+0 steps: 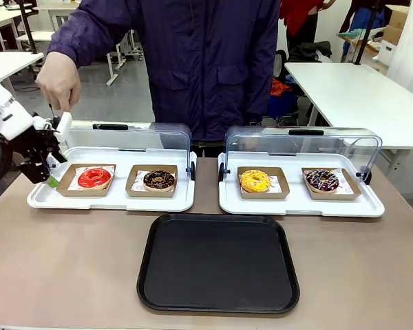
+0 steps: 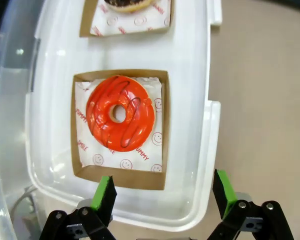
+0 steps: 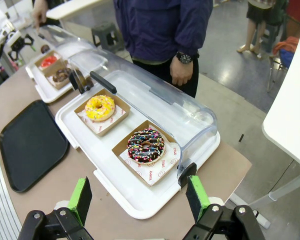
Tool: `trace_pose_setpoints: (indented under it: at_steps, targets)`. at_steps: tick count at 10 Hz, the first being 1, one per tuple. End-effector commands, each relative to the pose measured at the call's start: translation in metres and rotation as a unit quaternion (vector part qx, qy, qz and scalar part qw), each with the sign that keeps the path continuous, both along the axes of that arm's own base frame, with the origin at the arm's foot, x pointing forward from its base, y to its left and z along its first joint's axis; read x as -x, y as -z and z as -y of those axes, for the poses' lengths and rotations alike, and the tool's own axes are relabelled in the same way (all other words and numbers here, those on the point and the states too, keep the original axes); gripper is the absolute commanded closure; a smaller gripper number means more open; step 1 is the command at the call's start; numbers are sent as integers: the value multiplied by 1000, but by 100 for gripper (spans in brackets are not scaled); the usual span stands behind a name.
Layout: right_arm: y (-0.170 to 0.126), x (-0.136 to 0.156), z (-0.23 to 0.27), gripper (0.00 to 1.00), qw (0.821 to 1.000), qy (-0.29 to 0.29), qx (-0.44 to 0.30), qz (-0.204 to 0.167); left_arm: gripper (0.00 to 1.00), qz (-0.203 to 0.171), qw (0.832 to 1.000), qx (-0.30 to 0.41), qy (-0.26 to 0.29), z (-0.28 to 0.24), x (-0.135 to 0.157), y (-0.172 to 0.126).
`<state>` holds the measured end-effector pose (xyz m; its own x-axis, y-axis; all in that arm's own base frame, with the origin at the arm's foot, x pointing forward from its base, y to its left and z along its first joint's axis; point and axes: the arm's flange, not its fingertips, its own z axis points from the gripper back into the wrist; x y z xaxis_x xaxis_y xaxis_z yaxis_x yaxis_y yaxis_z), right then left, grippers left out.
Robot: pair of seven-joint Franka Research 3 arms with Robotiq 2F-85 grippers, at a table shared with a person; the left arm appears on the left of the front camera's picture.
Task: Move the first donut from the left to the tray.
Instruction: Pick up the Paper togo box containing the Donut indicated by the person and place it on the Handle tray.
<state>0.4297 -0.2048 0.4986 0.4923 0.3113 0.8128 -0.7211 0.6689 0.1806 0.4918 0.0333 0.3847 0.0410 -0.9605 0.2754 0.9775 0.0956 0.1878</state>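
Foreground: black tray [image 1: 218,265] flat on the table [image 1: 69,275], close to the near edge, rim up, bare, a little wider than deep, long side running left to right. Beyond it, side by side, two white trays, lids tipped up at the back.

Leftmost in the left white tray [image 1: 41,199]: red donut [image 1: 94,178], lying flat, hole upward, round with no real long axis, darker streaks across the glossy icing. Sits on printed white paper in a small cardboard tray [image 1: 65,185], long side left to right. Apart from the black tray, not on it. Just to its right, chocolate donut [image 1: 159,180]. In the right white tray [image 1: 372,206], yellow donut [image 1: 255,181] and sprinkled donut [image 1: 322,180].

Table top smooth, plain grey-brown. At the far edge a person in a dark blue jacket, one hand [image 1: 58,82] raised above the left end of the clear lid [image 1: 144,134]. Farther back, white tables and grey floor.

At the left end of the left white tray, left gripper [image 1: 53,172], just beside the cardboard tray's left wall; touching or not, cannot tell. Fingers spread wide, nothing between them. In its wrist view, red donut ahead of the green pads [image 2: 104,192], nearer the line of the left-hand one; cardboard wall just past that pad, other pad over the white tray's rim.

Off the right white tray's end, right gripper [image 3: 139,196], likewise spread wide and empty, sprinkled donut ahead of it.
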Motion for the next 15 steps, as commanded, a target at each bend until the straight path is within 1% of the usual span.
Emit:
trace_pose_setpoints:
  at_steps: [1,2,6,8,10,11,12,13,14,15]
  targets:
    - [1,0,-1,0,1000,-2,-6,16,0,7,999,-37,-10,10,-5,17]
    - [1,0,-1,0,1000,-2,-6,16,0,17,998,-51,-12,12,-10,27]
    - [1,0,-1,0,1000,-2,-6,16,0,-2,997,-76,-11,12,-24,51]
    - [1,0,-1,0,1000,-2,-6,16,0,-5,996,-83,-14,12,-26,58]
    - [1,0,-1,0,1000,-2,-6,16,0,-1,996,-84,-13,12,-29,61]
    - [1,0,-1,0,1000,-2,-6,16,58,0,996,-87,-5,12,-30,63]
    - [1,0,-1,0,1000,-2,-6,16,59,2,996,-89,-2,13,-30,62]
    - [1,0,-1,0,1000,-2,-6,16,100,3,996,-94,-1,13,-29,61]
    - [1,0,-1,0,1000,-2,-6,16,62,4,995,-99,0,14,-29,60]
    - [1,0,-1,0,1000,-2,-6,16,100,1,995,-102,1,13,-29,61]
